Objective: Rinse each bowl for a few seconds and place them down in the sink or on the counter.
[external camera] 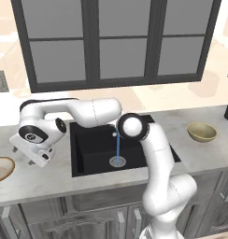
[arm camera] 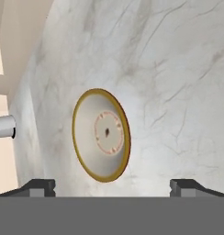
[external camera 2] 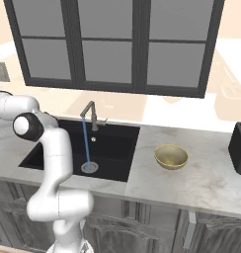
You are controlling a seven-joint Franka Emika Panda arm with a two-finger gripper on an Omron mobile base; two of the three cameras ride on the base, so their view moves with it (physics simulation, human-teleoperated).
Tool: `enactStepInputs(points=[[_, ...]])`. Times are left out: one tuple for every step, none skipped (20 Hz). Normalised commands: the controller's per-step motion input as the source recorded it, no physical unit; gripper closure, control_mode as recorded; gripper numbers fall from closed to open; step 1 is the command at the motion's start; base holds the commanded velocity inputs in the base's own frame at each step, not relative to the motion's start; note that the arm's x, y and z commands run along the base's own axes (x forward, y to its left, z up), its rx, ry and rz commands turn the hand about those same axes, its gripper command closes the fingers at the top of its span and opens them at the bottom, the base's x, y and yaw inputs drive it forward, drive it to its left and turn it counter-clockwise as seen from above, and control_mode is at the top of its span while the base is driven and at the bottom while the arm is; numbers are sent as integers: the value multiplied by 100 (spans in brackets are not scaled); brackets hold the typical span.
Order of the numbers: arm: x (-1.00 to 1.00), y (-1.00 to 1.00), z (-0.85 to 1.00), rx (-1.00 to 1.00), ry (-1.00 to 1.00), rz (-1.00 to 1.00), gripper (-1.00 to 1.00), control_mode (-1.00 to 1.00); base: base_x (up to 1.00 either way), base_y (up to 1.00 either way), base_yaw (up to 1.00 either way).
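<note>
fingers (arm camera: pixel 40 186) spread wide, holding nothing, above shallow bowl (arm camera: pixel 101 134)

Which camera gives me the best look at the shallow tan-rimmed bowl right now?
The hand view: the shallow bowl sits whole on the counter, its cream inside and centre ring plain, framed between the open gripper fingertips. The left base view catches only part of it at the frame's left edge.

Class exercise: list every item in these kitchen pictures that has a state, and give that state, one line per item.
Faucet: running, water falling to the drain.
Sink: holds no bowl.
Shallow bowl: upright on the counter, left of the sink.
Olive bowl: upright on the counter, right of the sink.
Pincer: open, holding nothing.
</note>
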Motion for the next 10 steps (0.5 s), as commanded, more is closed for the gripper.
enactStepInputs(points=[[0,19,-5,-6,-2,0,-100,-100,0,0,0],[0,18,-5,-5,-2,0,-100,-100,0,0,0],[0,16,-5,-5,-2,0,-100,-100,0,0,0],[0,15,-3,-5,-3,0,-100,-100,0,0,0],[0,14,-3,-5,-4,0,-100,-100,0,0,0],[0,11,-3,-5,-3,0,-100,-100,0,0,0],[0,8,-2,-5,-4,0,-100,-100,0,0,0],[0,6,-2,-5,-3,0,-100,-100,0,0,0],[0,5,-4,-4,-3,0,-100,-100,0,0,0],[0,3,-5,-4,-2,0,-100,-100,0,0,0]])
